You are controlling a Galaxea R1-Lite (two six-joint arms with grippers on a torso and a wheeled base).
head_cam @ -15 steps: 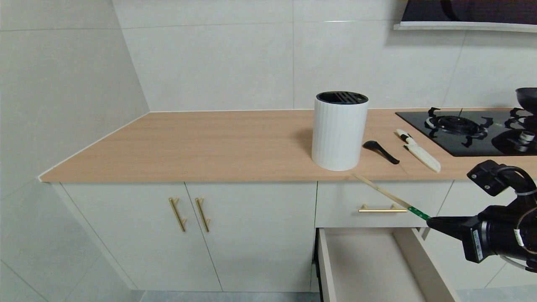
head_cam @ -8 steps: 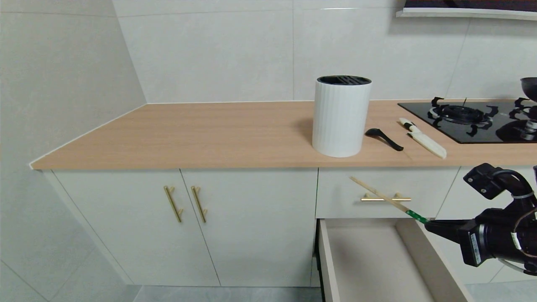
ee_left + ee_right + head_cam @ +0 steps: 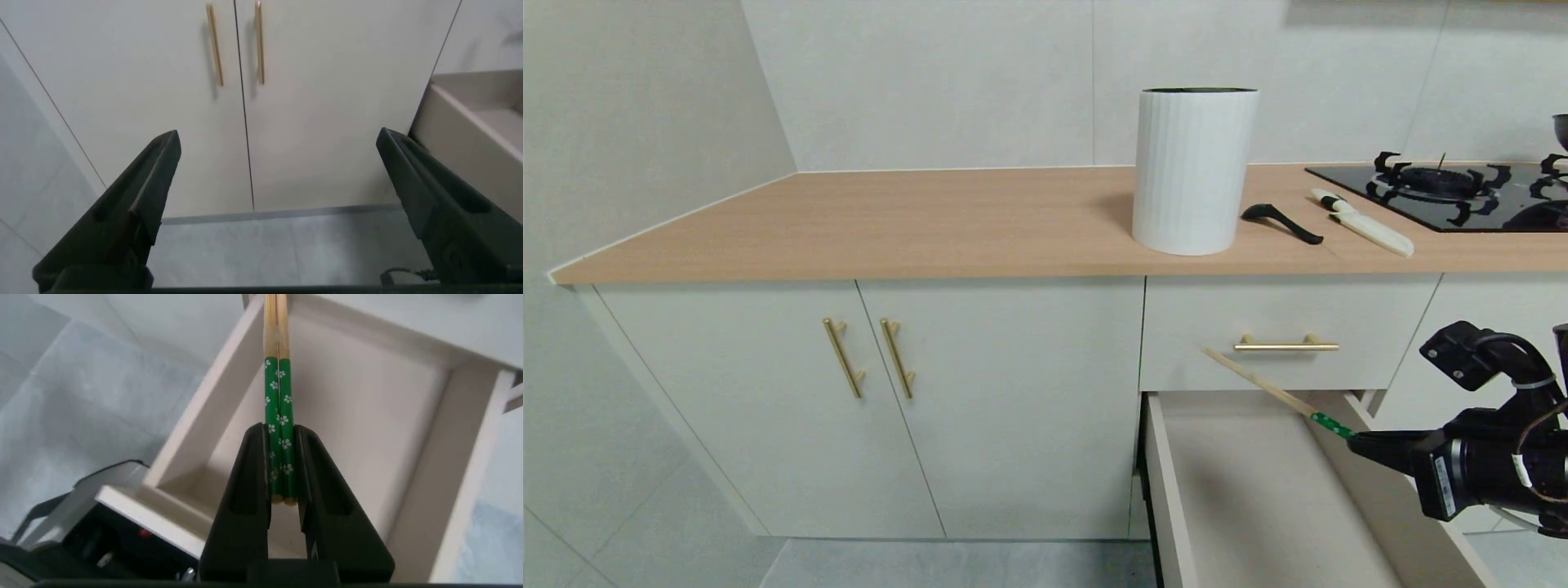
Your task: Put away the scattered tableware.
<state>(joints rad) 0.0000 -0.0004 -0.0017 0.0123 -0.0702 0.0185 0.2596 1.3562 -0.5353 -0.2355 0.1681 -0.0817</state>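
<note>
Chopsticks (image 3: 1262,382), a wooden pair with green flowered ends, are pinched at those ends between the closed fingers of the right gripper (image 3: 1356,439). They slant upward over the open drawer (image 3: 1162,482), clear of its floor. The left gripper (image 3: 278,143) hangs with its fingers spread wide and nothing between them, facing the cabinet doors (image 3: 327,98) beside the drawer. On the countertop (image 3: 890,220) above the drawer stands a white knife block (image 3: 1192,171). A black spoon (image 3: 1281,222) and a knife (image 3: 1364,222) lie just beside it.
</note>
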